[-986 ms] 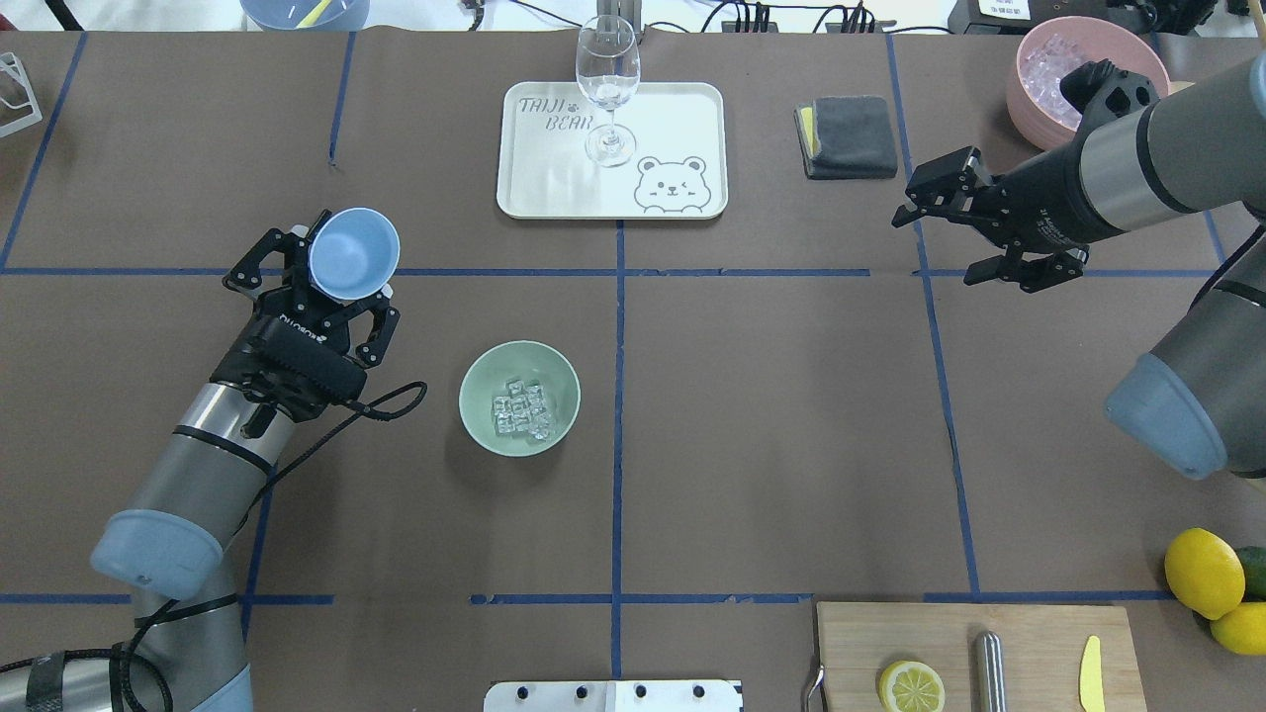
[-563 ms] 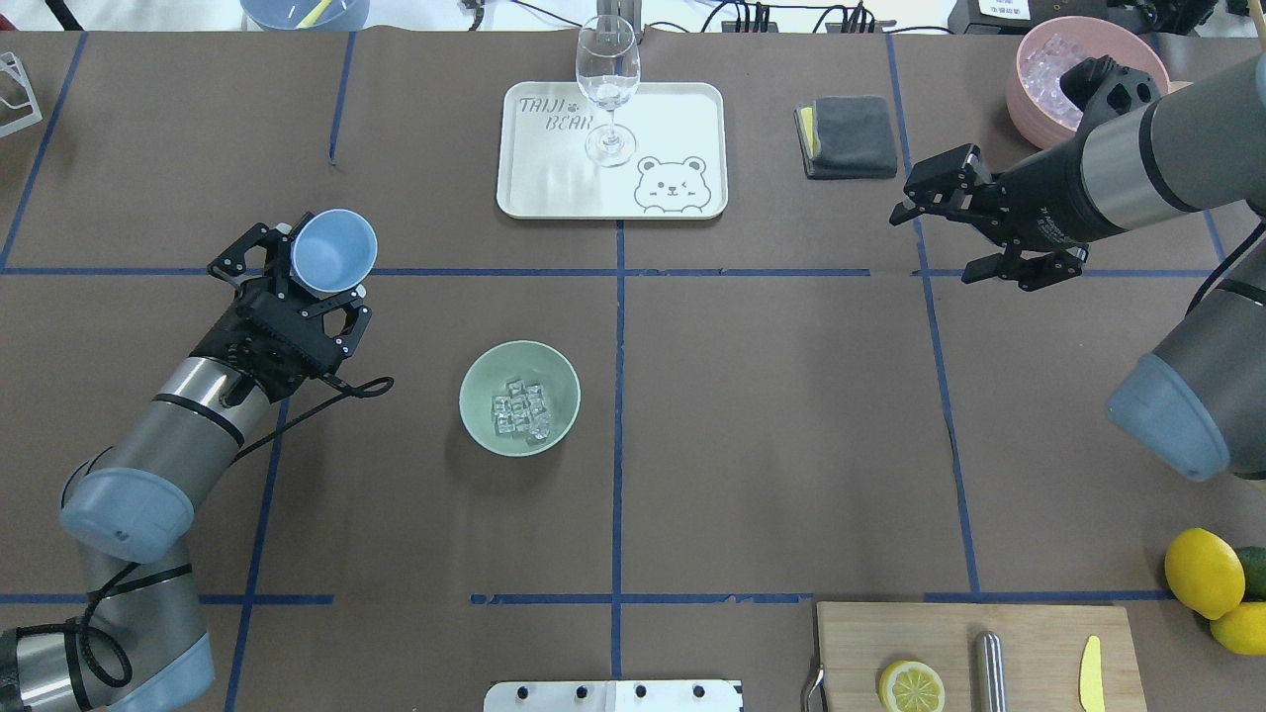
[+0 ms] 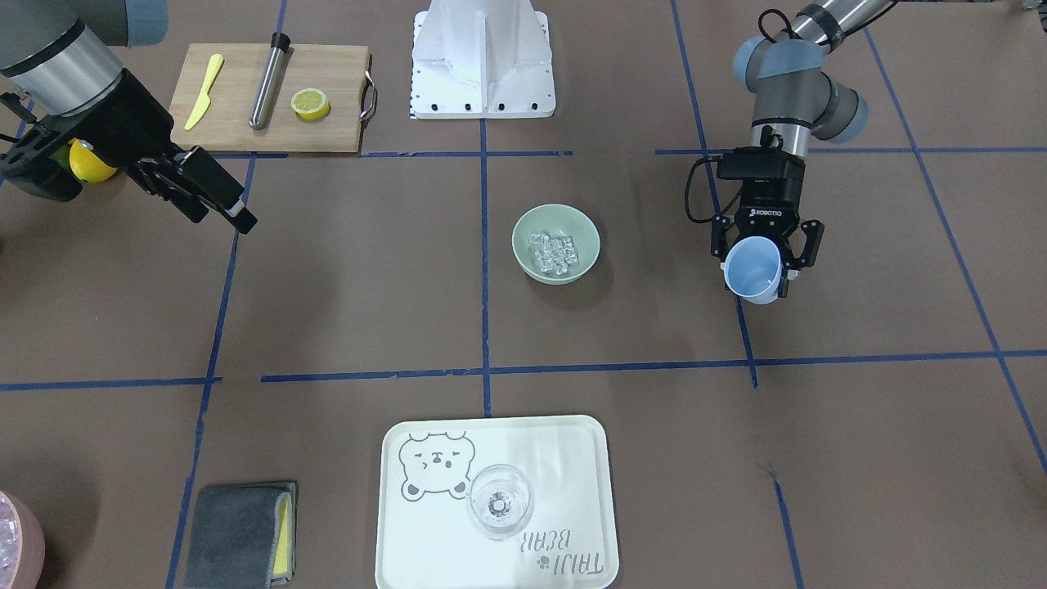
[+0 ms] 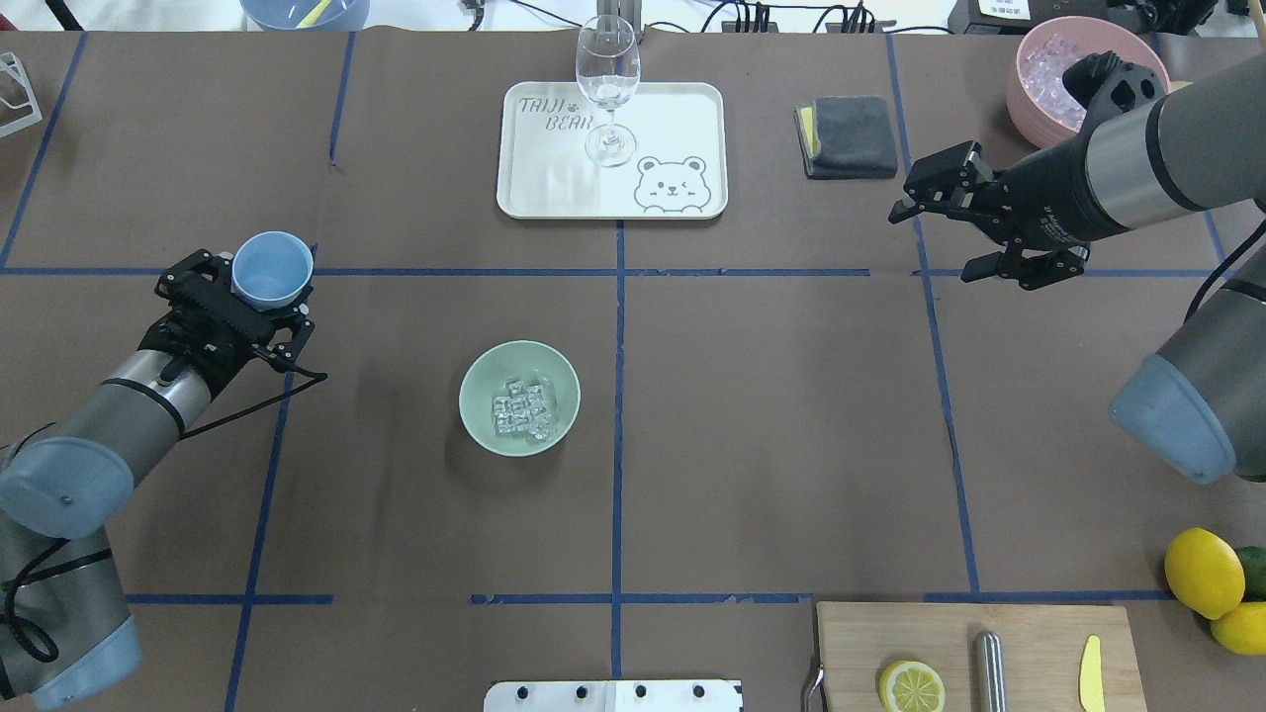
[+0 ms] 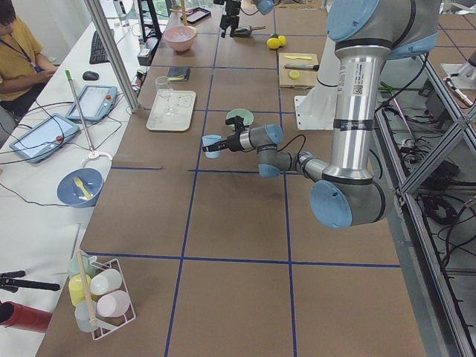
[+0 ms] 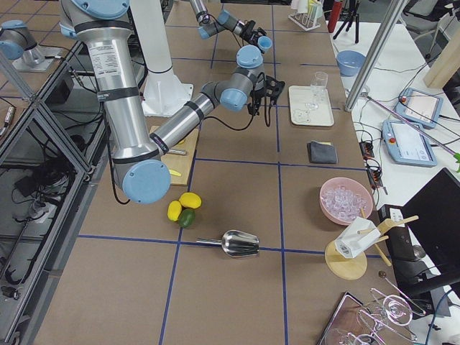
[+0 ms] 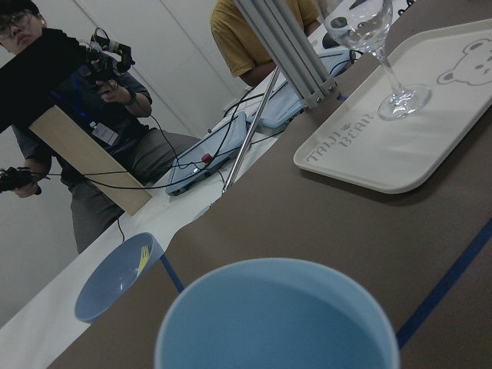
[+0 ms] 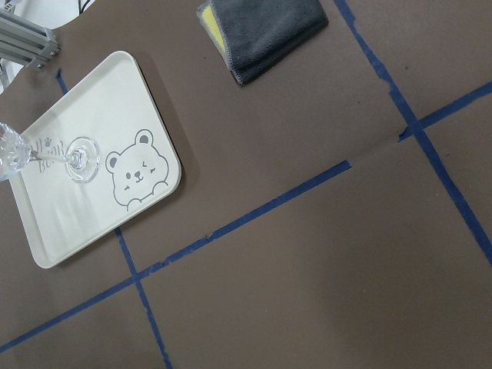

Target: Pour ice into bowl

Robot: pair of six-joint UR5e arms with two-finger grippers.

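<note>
Wooden cutting board (image 4: 1029, 633): at the table edge nearest the robot, on its right side; it carries 1 halved lemon (image 4: 911, 685) cut face up, 1 steel cylinder (image 4: 989, 670) and 1 small yellow plastic knife (image 4: 1090, 674), all apart from one another.
Whole citrus: 2 yellow lemons (image 4: 1203, 572) and 1 green lime (image 4: 1254, 571) touch in a cluster just right of the board.
Bowl: the round pale sage-green bowl (image 4: 475, 381) stands upright on the brown paper table cover (image 4: 791, 415), slightly left of the middle blue tape line.
Ice: the small clear ice cubes (image 4: 521, 408) lie heaped in the bottom of the green bowl.
Left gripper (image 3: 764, 260): its fingers are clenched on a light-blue plastic cup (image 3: 752, 268), well apart from the bowl on the robot's left.
Cup: mouth up, inside empty in the left wrist view; its base is held clear of the table.
Right gripper (image 4: 935, 242): fingers spread apart with nothing between them, above the table on the robot's right.
White bear-print tray (image 4: 554, 168): on the far side of the table, bearing 1 upright clear wine glass (image 4: 607, 74).
Folded grey cloth (image 4: 851, 133): right of the tray, with a yellow layer at its edge.
Pink round container (image 4: 1019, 94): at the far right corner, holding more clear cubes (image 4: 1040, 71).
</note>
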